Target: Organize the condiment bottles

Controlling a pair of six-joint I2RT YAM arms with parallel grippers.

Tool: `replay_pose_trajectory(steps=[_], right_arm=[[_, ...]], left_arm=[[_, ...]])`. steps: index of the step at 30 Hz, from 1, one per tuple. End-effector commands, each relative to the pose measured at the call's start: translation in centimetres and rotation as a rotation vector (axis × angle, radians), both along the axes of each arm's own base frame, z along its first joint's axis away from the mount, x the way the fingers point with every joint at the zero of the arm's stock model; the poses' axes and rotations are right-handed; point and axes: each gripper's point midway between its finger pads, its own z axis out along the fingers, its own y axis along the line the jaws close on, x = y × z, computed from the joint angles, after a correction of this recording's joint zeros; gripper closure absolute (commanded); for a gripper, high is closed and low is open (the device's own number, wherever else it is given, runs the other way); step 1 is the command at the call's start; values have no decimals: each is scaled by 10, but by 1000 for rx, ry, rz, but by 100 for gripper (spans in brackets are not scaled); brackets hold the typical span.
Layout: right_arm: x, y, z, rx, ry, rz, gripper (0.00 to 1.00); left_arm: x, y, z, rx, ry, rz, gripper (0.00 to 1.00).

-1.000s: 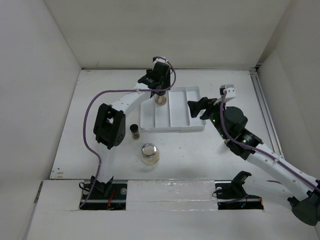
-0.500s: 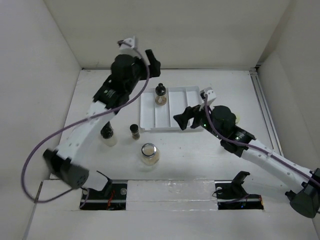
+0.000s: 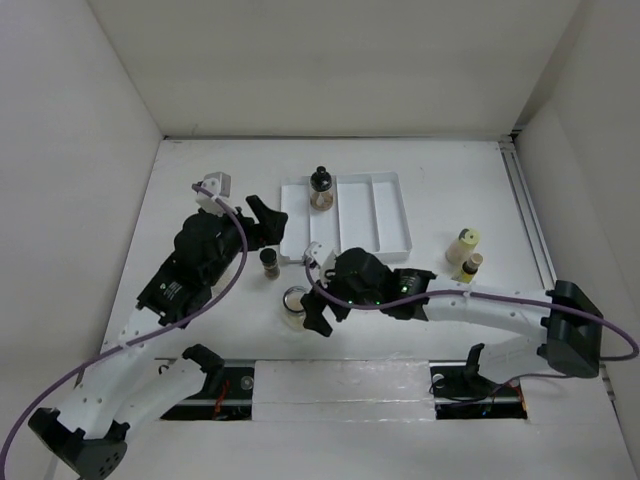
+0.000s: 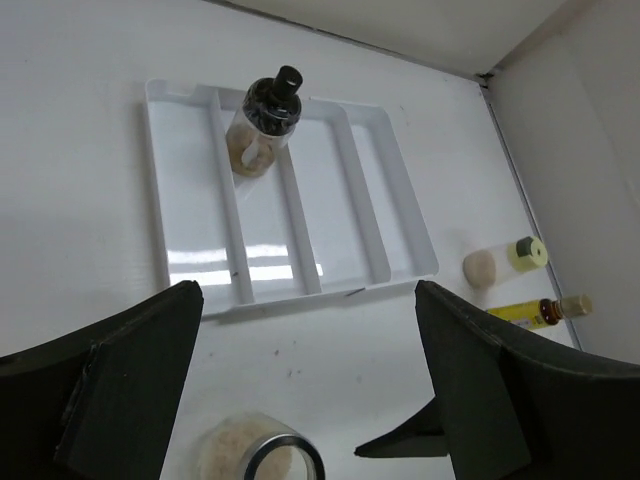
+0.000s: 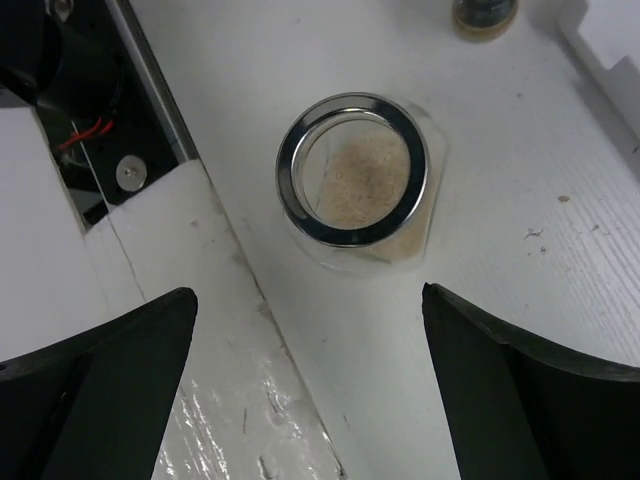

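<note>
left gripper [image 3: 268, 224]: jaws spread wide with nothing between them. It hangs left of centre in the top view, just left of the tray's lower left corner.
right gripper [image 3: 312, 292]: also spread wide and empty. From my wrist cam the fingers [image 5: 110, 390] sit low in the frame on either side.
silver-lid jar [image 5: 352, 170]: upright on the table, pale powder inside. It's just ahead of the right fingertips, not between them as far as I can see. In the top view it's below centre [image 3: 296, 305].
spice bottle [image 3: 269, 263]: small, dark cap, standing on the table just above and left of the silver-lid jar, right under the left gripper.
tray [image 3: 390, 215]: white, divided into long slots, upper middle of the top view.
black-cap jar [image 4: 262, 125]: standing in the tray's second slot from the left, at the far end.
cream bottle [image 3: 463, 245]: on the table right of the tray, yellowish cap.
amber bottle [image 3: 468, 266]: just below the cream bottle, close beside it. I can't tell if they touch.
</note>
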Motion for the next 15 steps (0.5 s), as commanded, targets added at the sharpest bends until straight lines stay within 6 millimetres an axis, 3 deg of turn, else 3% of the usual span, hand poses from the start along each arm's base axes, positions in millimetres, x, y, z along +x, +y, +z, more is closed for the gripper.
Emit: replay_pose_trajectory(steps=[1, 2, 6, 10, 15], right_arm=[[5, 24, 24, 9, -80, 16, 0], [12, 27, 11, -37, -78, -7, 0], [33, 33, 6, -71, -139, -96, 0], [39, 44, -2, -78, -135, -110, 0], [43, 56, 3, -61, -123, -122, 2]], left_arm=[[-18, 14, 30, -75, -85, 21, 17], [-20, 15, 24, -69, -76, 21, 17], [-23, 16, 19, -68, -73, 15, 17], [-23, 15, 19, -68, -92, 4, 17], [-23, 15, 13, -43, -91, 1, 18]])
